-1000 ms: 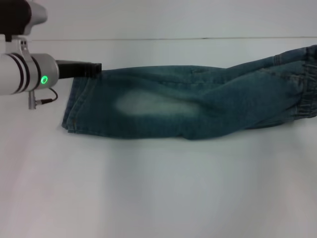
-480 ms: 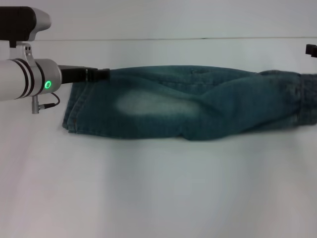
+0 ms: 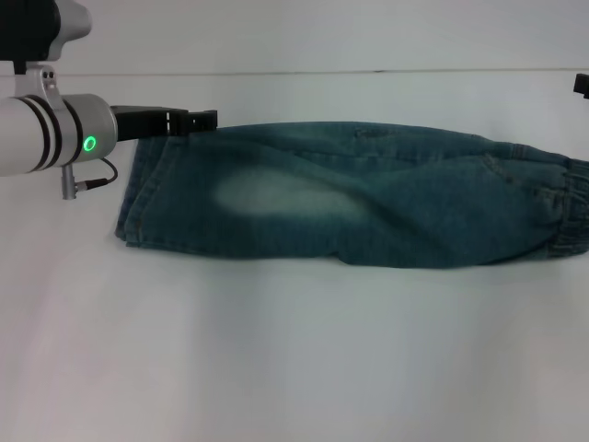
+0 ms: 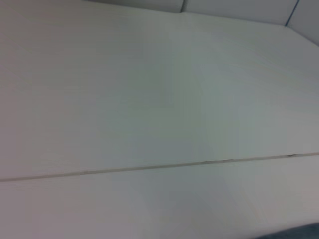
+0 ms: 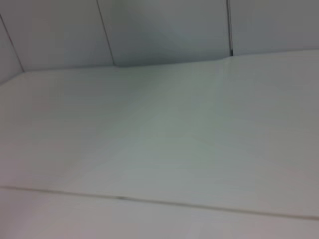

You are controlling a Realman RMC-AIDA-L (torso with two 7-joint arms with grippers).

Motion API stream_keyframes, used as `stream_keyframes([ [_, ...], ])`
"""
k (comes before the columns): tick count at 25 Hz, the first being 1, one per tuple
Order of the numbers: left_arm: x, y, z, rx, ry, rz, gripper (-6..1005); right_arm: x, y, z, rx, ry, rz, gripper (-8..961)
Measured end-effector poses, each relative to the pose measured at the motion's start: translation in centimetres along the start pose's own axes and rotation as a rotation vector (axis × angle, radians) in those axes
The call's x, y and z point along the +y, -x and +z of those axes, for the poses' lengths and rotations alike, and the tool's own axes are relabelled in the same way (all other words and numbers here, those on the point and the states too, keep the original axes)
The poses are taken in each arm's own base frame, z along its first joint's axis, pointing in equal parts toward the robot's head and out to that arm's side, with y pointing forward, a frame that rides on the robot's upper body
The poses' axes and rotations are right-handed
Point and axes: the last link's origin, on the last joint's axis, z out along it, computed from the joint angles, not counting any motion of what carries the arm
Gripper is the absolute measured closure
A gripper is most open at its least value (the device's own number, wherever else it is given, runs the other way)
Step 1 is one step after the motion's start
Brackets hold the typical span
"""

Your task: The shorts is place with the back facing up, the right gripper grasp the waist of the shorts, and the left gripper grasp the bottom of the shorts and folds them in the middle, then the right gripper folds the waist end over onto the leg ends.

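Note:
In the head view the blue-green denim shorts (image 3: 368, 207) lie flat across the table, folded lengthwise into a long band with a pale faded patch. The leg hems (image 3: 129, 216) are at the left end and the gathered elastic waist (image 3: 572, 214) is at the right end. My left gripper (image 3: 201, 118), black on a silver cuff with a green light, is over the far edge of the shorts near the hem end. Whether it touches the cloth does not show. Only a black tip of my right gripper (image 3: 581, 85) shows at the right edge, up and away from the waist.
The shorts rest on a white table (image 3: 294, 350), with a thin seam line (image 3: 304, 71) running behind them. The left wrist view shows bare table and a sliver of denim (image 4: 299, 233). In the right wrist view there are only the tabletop and grey wall panels (image 5: 164, 30).
The waist end has dropped from its raised position and now lies flat at the right. The right gripper has opened and stayed near the right edge. My left gripper has shifted slightly right.

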Motion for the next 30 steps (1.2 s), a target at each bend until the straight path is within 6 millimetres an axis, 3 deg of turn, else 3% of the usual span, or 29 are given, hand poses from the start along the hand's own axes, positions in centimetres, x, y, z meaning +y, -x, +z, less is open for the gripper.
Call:
stream_keyframes([
  [8,1.5,-0.4,-1.2,-0.025,0.127,0.012,50,1.5,-3.5,-3.7,-0.146,0.103,0.119,216],
  [18,4.5,-0.4,-2.6,-0.040,0.353,0.057,49,1.9,-10.4,-7.7,-0.173,0.175,0.291,217],
  [30,5.8,0.1,-3.7,-0.026,0.482,0.114,49,1.9,-15.1,-10.9,-0.176,0.119,0.339,218],
])
